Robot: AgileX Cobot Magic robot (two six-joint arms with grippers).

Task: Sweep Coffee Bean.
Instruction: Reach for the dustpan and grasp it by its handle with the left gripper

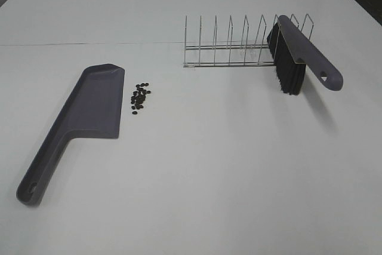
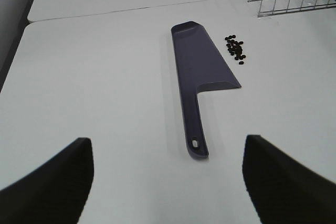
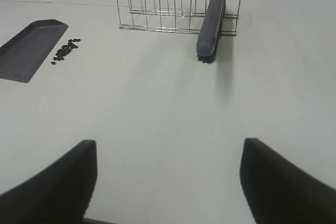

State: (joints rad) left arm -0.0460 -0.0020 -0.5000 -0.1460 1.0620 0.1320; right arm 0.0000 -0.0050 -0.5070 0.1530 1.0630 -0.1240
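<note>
The coffee beans (image 1: 140, 97) lie in a small dark cluster on the white table, just right of the grey dustpan (image 1: 89, 108), which lies flat with its handle towards the front left. The grey brush (image 1: 301, 52) with black bristles leans in the right end of the wire rack (image 1: 239, 43). Neither gripper shows in the exterior high view. In the left wrist view my left gripper (image 2: 165, 140) is open and empty, short of the dustpan (image 2: 202, 61) handle, with the beans (image 2: 236, 50) beyond. My right gripper (image 3: 169, 141) is open and empty, well short of the brush (image 3: 211, 17).
The wire rack (image 3: 157, 6) has several empty slots left of the brush. A seam in the table (image 1: 89, 45) runs across behind the dustpan. The beans (image 3: 65, 52) and dustpan (image 3: 29, 48) show in the right wrist view.
</note>
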